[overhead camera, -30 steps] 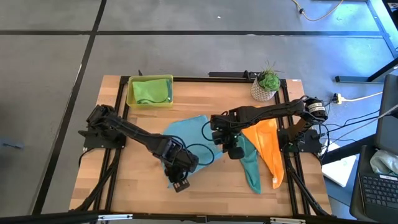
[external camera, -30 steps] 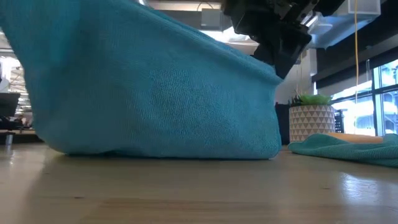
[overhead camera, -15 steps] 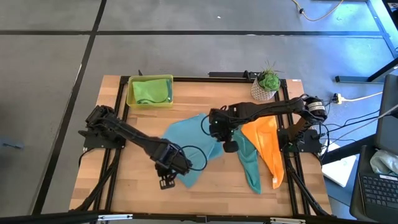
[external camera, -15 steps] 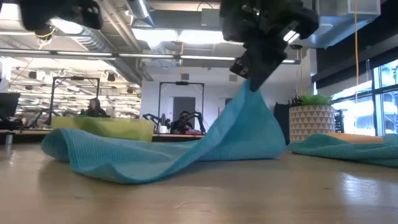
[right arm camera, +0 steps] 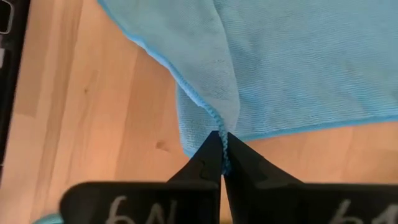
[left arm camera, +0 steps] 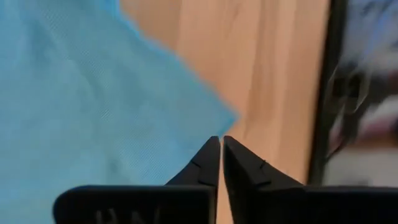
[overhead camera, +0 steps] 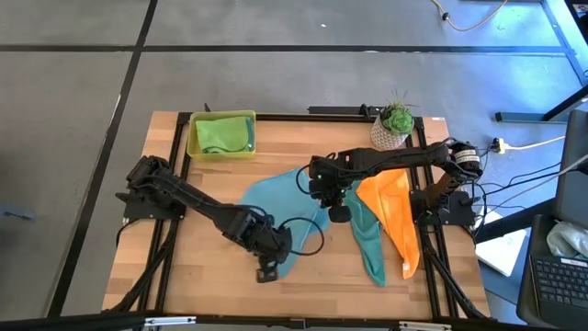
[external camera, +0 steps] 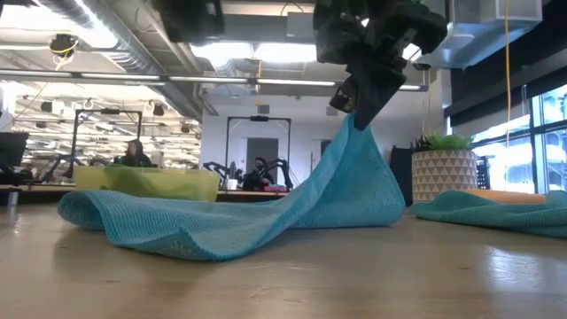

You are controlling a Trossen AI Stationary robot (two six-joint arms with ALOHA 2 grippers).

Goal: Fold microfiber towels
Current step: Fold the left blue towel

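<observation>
Right now the light blue towel [overhead camera: 276,207] hangs by one pinched edge from the right gripper [overhead camera: 337,210], its fingers clamped on it. Beyond its low corner, the left gripper [overhead camera: 266,272] sits closed, empty, over the wooden table [overhead camera: 165,267]. Teal towel [overhead camera: 369,244] and orange towel [overhead camera: 397,216] lie just beside.
</observation>
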